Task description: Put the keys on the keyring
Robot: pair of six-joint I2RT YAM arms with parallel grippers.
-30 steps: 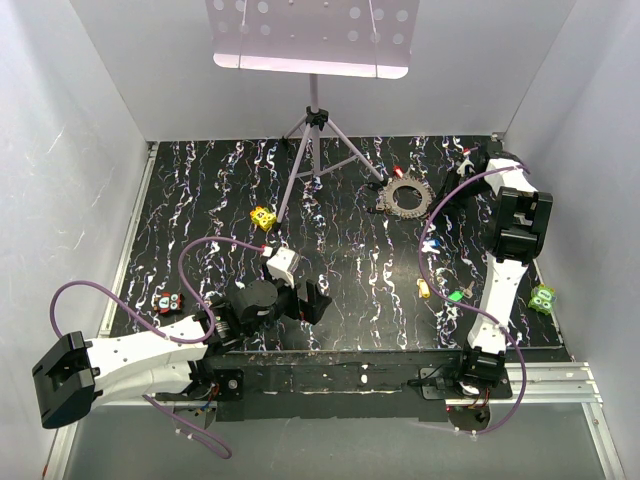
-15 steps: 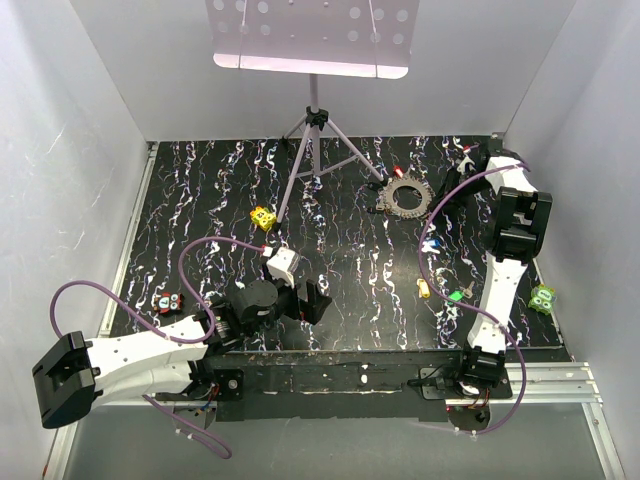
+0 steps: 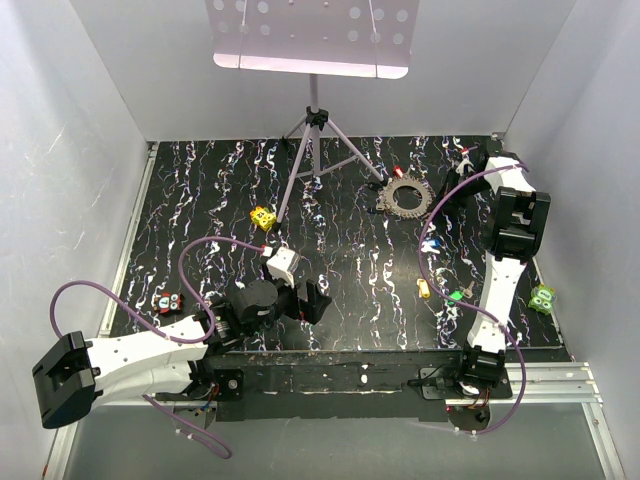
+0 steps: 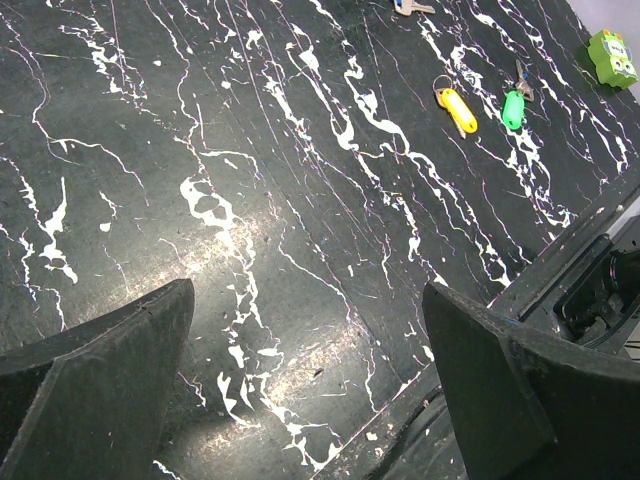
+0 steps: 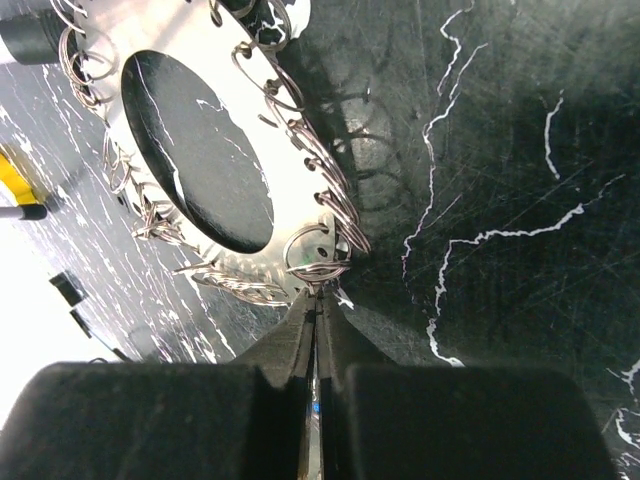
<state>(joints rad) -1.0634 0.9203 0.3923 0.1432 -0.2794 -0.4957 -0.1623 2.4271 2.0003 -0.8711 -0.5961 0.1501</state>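
The keyring [image 5: 255,265] runs off the top edge. A key [image 4: 408,6] is cut by the top edge. The thin gap in the right pincer [image 5: 318,300] shows some light.

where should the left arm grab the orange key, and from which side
Probably the orange key by its plastic head, jaws closing across the narrow sides, coming straight down: it lies flat, and the head looks its bulkiest part. The green key lies apart beside it, leaving room.
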